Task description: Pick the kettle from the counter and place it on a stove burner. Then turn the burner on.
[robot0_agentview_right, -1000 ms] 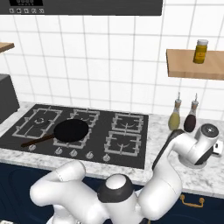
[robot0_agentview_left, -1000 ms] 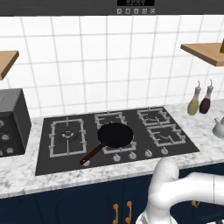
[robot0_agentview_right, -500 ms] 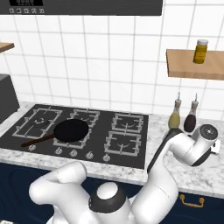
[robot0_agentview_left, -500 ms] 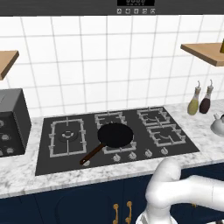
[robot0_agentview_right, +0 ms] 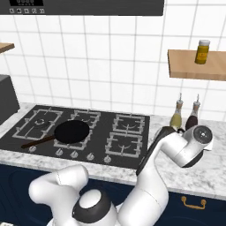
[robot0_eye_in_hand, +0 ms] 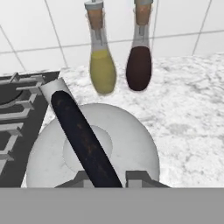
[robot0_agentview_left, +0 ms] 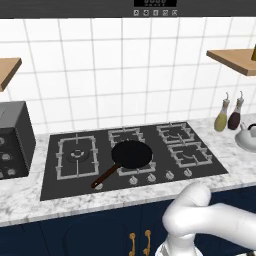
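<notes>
The pale silver kettle (robot0_eye_in_hand: 94,144) hangs slightly above the white marble counter (robot0_eye_in_hand: 188,113) just right of the black stove (robot0_eye_in_hand: 17,118). My gripper (robot0_eye_in_hand: 111,178) is directly above it, shut on the kettle's dark handle (robot0_eye_in_hand: 78,127), which runs between the two fingertips. In the left base view the kettle (robot0_agentview_left: 246,136) shows at the far right edge of the counter (robot0_agentview_left: 235,162), beside the stove (robot0_agentview_left: 50,175). The right base view has my hand (robot0_agentview_right: 198,137) low over that spot, right of the stove (robot0_agentview_right: 101,130).
A black pan (robot0_agentview_left: 131,154) rests on the stove's middle front burner, its handle pointing front-left. Silver knobs (robot0_agentview_left: 150,177) line the stove's front edge. Two slim bottles (robot0_eye_in_hand: 102,65) (robot0_eye_in_hand: 139,61) stand just behind the kettle by the tiled wall. A dark grey appliance (robot0_agentview_left: 15,137) stands far left.
The jaws have closed the last bit onto the kettle's handle. The arm's forearm has shifted slightly; the kettle has moved up and left, toward the stove.
</notes>
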